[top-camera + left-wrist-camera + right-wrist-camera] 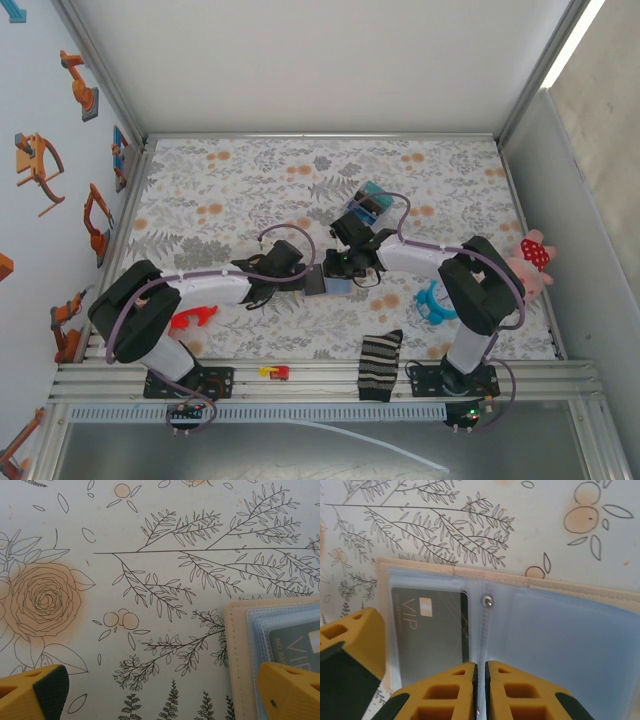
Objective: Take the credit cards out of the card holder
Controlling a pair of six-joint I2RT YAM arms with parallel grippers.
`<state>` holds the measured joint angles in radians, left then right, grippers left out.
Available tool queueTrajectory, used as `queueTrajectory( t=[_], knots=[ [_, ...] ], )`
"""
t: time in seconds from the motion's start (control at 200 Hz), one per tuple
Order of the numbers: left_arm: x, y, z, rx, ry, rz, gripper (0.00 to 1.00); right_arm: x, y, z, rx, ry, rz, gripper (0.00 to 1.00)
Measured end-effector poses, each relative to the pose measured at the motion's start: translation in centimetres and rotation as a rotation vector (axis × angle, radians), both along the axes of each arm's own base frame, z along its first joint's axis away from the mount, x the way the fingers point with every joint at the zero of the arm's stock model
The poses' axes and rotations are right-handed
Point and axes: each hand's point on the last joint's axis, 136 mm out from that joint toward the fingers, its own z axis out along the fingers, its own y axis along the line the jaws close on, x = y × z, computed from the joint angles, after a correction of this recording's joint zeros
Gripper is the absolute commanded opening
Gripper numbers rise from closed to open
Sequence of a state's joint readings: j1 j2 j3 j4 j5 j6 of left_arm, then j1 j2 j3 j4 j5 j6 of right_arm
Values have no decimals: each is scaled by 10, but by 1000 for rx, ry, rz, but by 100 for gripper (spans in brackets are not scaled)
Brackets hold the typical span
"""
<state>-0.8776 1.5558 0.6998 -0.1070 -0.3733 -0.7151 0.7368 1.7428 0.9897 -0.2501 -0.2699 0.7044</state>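
Right gripper [481, 672] closed, seemingly empty, over the fold of one open card holder [560, 630] (two blue panels) at mat [230, 170] centre, left gripper [160, 680] spread wide, empty, at its 9 o'clock edge, one dark card [432, 630] pocketed there

Table [200, 190] — floral-print surface. Lying on it: open card holder [337, 286] at centre, blue block [368, 193] above it, red object [192, 319] lower left, striped sock [380, 362] at bottom edge, blue ring [436, 305] lower right.
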Motion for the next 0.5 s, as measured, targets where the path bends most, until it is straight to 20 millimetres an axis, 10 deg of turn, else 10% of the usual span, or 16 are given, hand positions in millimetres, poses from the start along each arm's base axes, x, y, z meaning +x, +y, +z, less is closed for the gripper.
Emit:
queueTrajectory(
  t=[0.496],
  knots=[
    [0, -5, -5, 18, 10, -10, 97, -1, 5, -8, 31, 22, -5, 20]
  ],
)
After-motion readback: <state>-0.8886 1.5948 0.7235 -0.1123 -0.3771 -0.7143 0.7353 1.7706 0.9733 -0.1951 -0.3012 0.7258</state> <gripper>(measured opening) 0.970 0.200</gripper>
